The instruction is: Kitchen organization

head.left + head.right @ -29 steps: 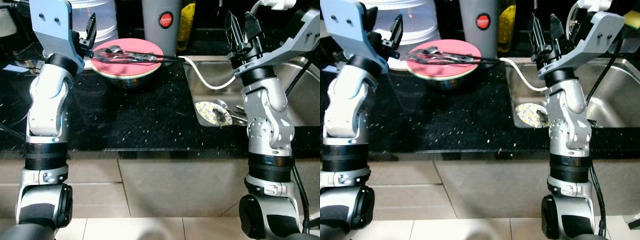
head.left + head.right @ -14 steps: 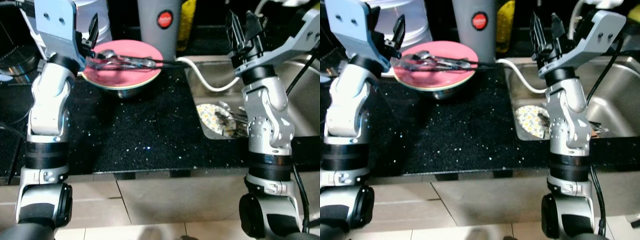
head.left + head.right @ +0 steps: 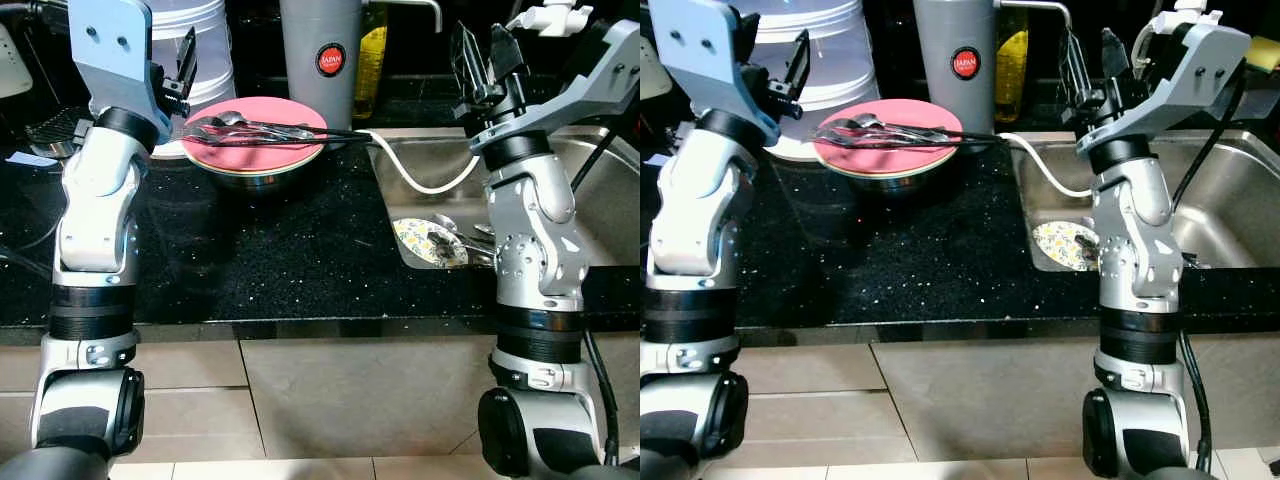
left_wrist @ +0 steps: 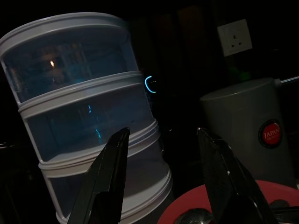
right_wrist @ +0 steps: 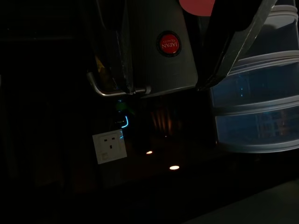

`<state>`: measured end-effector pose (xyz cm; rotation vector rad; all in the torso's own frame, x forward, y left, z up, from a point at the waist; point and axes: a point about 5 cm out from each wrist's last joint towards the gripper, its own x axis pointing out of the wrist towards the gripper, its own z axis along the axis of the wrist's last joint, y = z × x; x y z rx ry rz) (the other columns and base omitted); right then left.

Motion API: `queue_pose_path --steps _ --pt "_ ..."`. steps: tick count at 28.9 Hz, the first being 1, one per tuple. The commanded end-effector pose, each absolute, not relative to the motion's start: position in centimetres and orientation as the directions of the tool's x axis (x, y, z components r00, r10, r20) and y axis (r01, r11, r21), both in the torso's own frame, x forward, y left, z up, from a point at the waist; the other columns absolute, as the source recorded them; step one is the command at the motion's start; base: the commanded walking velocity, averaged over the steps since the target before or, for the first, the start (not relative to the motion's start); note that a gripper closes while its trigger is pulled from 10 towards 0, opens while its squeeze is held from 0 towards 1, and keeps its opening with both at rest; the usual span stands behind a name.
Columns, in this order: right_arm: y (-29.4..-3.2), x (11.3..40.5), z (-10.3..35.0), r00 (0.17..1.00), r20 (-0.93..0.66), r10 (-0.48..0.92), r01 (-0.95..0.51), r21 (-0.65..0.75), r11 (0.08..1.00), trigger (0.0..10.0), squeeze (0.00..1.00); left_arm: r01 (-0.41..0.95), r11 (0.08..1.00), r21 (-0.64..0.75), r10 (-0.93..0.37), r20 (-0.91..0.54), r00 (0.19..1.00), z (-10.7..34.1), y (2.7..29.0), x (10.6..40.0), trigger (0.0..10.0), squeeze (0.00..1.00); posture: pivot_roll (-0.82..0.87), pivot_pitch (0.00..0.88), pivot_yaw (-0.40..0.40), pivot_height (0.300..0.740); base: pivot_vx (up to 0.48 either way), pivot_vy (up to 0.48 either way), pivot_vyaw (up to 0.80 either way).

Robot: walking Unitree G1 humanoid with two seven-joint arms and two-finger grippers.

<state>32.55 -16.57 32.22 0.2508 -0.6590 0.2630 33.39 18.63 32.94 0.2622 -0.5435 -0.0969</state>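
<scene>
A pink plate (image 3: 262,146) rests on a metal bowl at the back of the black counter (image 3: 260,250), with several spoons and forks (image 3: 248,127) lying across it. My left gripper (image 3: 178,68) is raised just left of the plate, open and holding nothing; in its wrist view the left gripper (image 4: 162,132) points at a white stacked container (image 4: 88,116). Above the sink's near-left corner my right gripper (image 3: 480,52) is held up, also open and bare. The right gripper (image 5: 166,87) faces a grey flask (image 5: 161,42) with a red label.
The steel sink (image 3: 600,200) on the right holds a floral plate (image 3: 425,241) and some cutlery. A white cable (image 3: 420,182) curves over the sink's edge. The grey flask (image 3: 320,50), a yellow bottle (image 3: 372,52) and the container (image 3: 200,40) line the back.
The whole picture shifted and came back as the camera moved. Both arms keep the same raised pose, and both grippers stay open.
</scene>
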Motion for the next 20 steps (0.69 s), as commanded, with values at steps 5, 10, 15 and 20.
queue_pose_path --steps 5,10,15,20 --pt "-16.5 32.4 32.0 0.759 0.628 0.172 -0.32 0.13 0.938 10.0 0.0 0.007 0.958 0.286 -0.147 0.472 0.869 32.6 19.0 33.6 10.0 0.0 0.08 0.022 -0.011 0.74 0.0 0.0 0.0" --pt "-16.1 32.7 31.9 0.765 0.614 0.195 -0.328 0.11 0.938 10.0 0.0 0.117 0.913 0.392 -0.23 0.255 0.939 31.0 19.5 34.9 10.0 0.0 0.09 0.018 -0.023 0.74 0.0 0.0 0.0" --pt "-16.5 35.4 26.4 0.944 0.251 0.214 -0.202 -0.073 0.977 10.0 0.0 0.384 0.8 0.461 -0.423 -0.019 0.906 29.5 20.6 35.7 10.0 0.0 0.1 0.03 -0.039 0.74 0.0 0.0 0.0" --pt "-17.5 35.8 24.9 0.971 0.192 0.14 -0.135 -0.038 0.99 10.0 0.0 0.432 0.718 0.546 -0.441 -0.124 0.889 28.1 20.0 37.2 10.0 0.0 0.1 0.037 -0.045 0.74 0.0 0.0 0.0"
